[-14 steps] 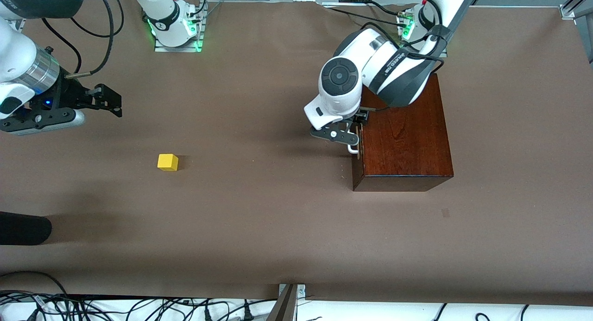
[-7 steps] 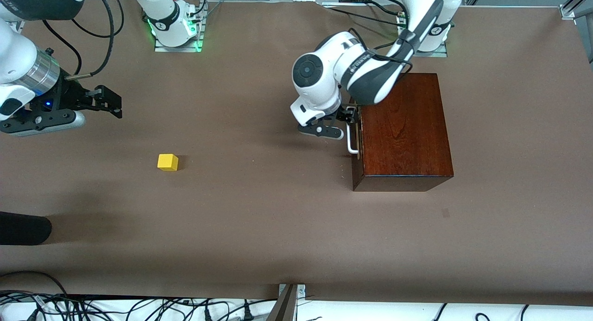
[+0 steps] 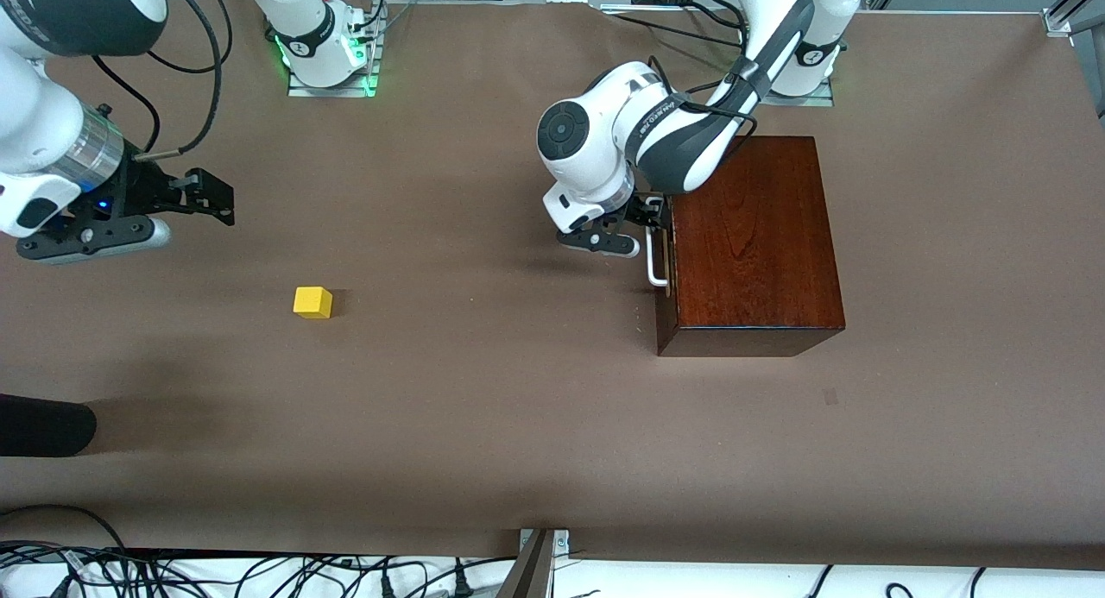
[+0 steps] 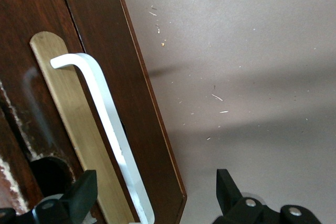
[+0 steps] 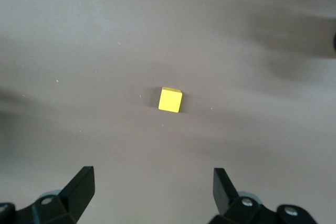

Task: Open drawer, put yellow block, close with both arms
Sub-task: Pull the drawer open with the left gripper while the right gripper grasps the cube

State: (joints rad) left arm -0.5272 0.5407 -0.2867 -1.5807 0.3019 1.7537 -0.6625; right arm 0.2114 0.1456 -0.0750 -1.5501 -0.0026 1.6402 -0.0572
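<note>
The mahogany box (image 3: 751,236) stands toward the left arm's end of the table. Its drawer front (image 4: 142,103) looks pushed in, and the white bar handle (image 3: 656,266) faces the right arm's end. My left gripper (image 3: 649,217) is open at the handle's farther end. In the left wrist view the handle (image 4: 100,98) runs between the spread fingers of that gripper (image 4: 152,192) without being clamped. The yellow block (image 3: 312,302) lies on the table toward the right arm's end. My right gripper (image 3: 216,197) hovers open and empty above the table near it. The right wrist view shows the block (image 5: 170,99) ahead of that gripper (image 5: 152,187).
A black rounded object (image 3: 43,425) pokes in at the table's edge at the right arm's end, nearer the camera than the block. The green-lit base mount (image 3: 328,59) stands at the back. Cables (image 3: 259,572) lie along the near edge.
My left arm has swung off the box top and its gripper has come down at the handle. My right gripper has shifted slightly toward the block.
</note>
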